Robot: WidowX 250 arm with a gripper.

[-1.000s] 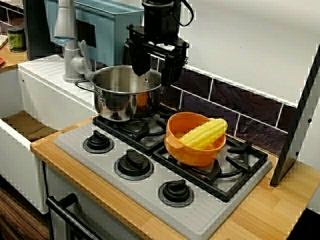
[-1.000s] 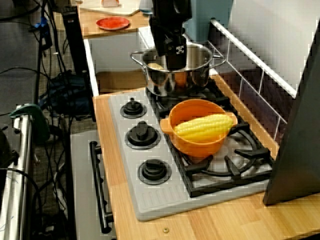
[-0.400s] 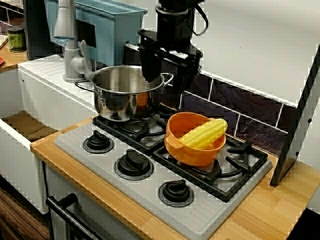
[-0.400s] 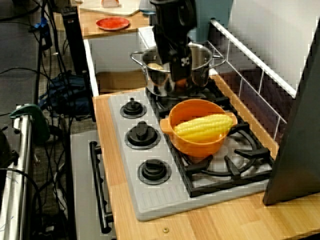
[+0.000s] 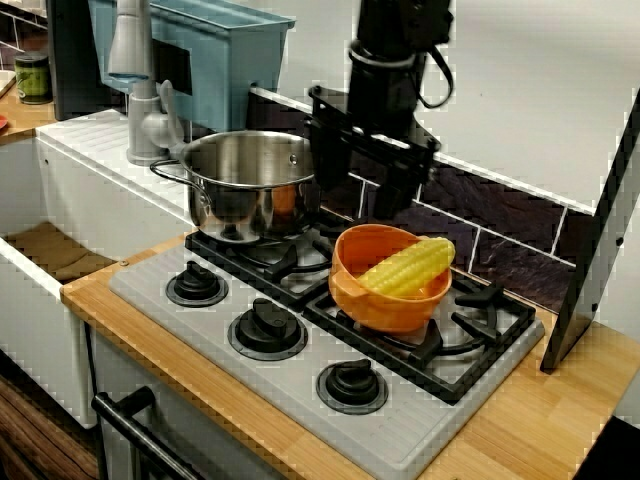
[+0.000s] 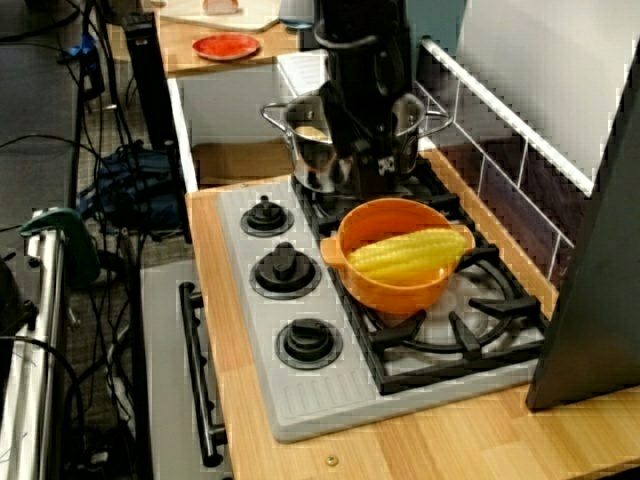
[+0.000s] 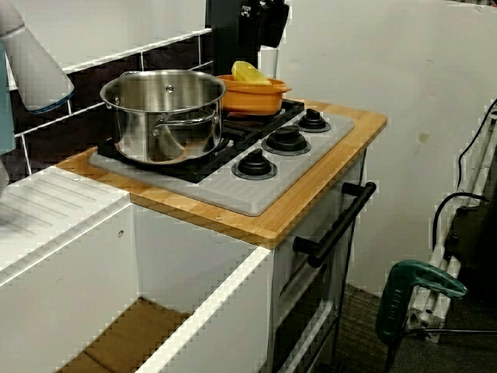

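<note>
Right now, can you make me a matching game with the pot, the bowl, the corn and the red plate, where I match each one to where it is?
Things:
1. steel pot
2. orange bowl
3. corn cob
4. red plate

Places:
A. lying in the bowl, one end poking over its rim
B. on the far counter, past the sink
C. on the stove grate, at the end nearest the sink
D. on the stove grate, at the end away from the sink

Right pairs: 1-C, 2-D, 3-A, 4-B.
</note>
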